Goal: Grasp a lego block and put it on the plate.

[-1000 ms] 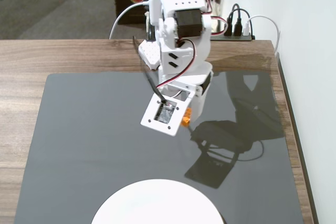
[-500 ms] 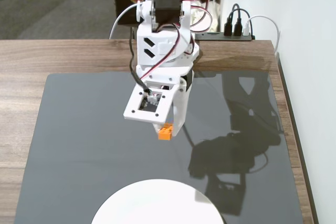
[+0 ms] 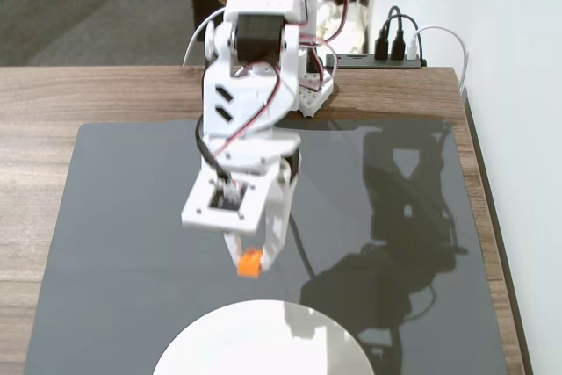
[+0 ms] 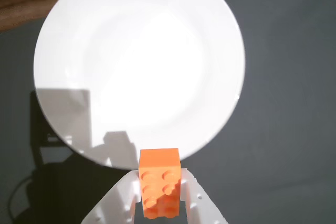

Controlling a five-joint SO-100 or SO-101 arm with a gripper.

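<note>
My gripper (image 3: 252, 256) is shut on the orange lego block (image 3: 250, 263) and holds it above the dark mat, just short of the white plate (image 3: 263, 344) at the bottom edge of the fixed view. In the wrist view the block (image 4: 159, 182) sits studs-up between my white jaws, with my gripper (image 4: 159, 192) at the bottom edge. The block's front end overlaps the near rim of the plate (image 4: 139, 61), which fills the upper middle of that view.
A dark grey mat (image 3: 123, 217) covers the wooden table (image 3: 53, 94). A power strip with plugs (image 3: 378, 59) lies at the back right by the white wall. The arm's base (image 3: 307, 85) stands at the mat's far edge.
</note>
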